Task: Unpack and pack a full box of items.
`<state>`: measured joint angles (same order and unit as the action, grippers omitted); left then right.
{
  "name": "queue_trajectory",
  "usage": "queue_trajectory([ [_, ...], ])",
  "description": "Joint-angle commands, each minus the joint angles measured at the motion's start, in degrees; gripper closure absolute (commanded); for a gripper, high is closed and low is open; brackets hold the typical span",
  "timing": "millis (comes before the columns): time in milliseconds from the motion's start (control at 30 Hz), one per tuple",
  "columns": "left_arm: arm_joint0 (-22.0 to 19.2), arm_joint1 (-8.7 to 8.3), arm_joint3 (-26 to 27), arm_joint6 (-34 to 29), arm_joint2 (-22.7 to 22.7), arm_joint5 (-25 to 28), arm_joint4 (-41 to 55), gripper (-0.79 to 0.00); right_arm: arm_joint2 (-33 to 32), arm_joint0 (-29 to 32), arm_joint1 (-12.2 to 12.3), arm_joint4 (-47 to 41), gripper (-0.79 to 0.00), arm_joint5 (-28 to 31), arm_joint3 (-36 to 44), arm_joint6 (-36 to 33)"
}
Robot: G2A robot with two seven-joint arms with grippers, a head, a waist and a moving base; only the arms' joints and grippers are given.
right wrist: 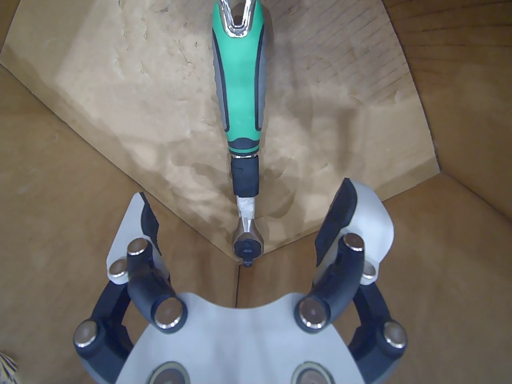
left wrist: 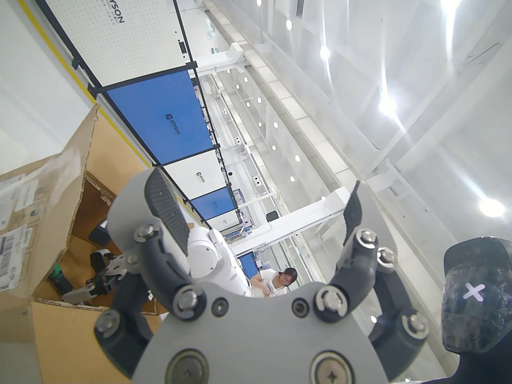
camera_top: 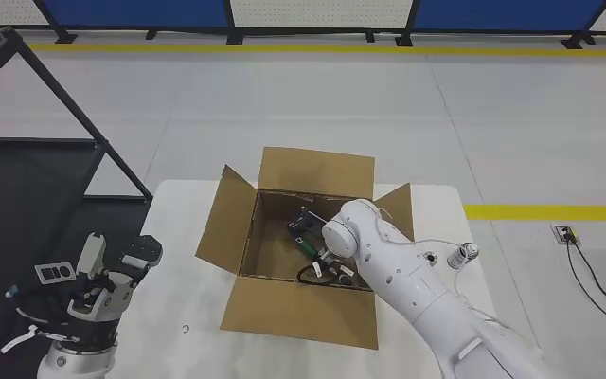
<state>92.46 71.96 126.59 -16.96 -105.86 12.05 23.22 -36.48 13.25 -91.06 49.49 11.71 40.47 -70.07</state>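
Right gripper [right wrist: 244, 203], wide open and empty, lines up over green-handled ratchet wrench [right wrist: 240, 93] inside brown cardboard box [camera_top: 294, 322], likely for pickup; left gripper [left wrist: 256, 193] open, empty.

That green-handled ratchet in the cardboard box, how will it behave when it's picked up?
The ratchet looks rigid and probably heavy for its size, given the metal head and shaft. Its rubbery-looking green handle should grip well; the chrome neck may be slippery. The rounded handle might roll on the box floor.
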Motion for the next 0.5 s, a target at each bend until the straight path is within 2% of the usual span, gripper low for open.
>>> queue_trajectory([
  [0, 0.0, 0.0, 0.0, 0.0, 0.0, 0.0, 0.0, -0.785, 0.1, -0.3, -0.3, -0.4, -0.733, 0.5, -1.1, 0.3],
  [133, 0.0, 0.0, 0.0, 0.0, 0.0, 0.0, 0.0, -0.785, 0.5, -1.1, -1.2, -1.2, -0.683, 1.7, -3.7, 1.1],
  [267, 0.0, 0.0, 0.0, 0.0, 0.0, 0.0, 0.0, -0.785, 0.7, -1.8, -2.0, -2.2, -0.529, 3.0, -6.3, 2.2],
  [400, 0.0, 0.0, 0.0, 0.0, 0.0, 0.0, 0.0, -0.785, 1.0, -2.5, -2.8, -2.8, -0.449, 4.1, -8.7, 2.9],
  [467, 0.0, 0.0, 0.0, 0.0, 0.0, 0.0, 0.0, -0.785, 1.0, -2.9, -3.2, -3.2, -0.443, 4.7, -9.8, 3.2],
])
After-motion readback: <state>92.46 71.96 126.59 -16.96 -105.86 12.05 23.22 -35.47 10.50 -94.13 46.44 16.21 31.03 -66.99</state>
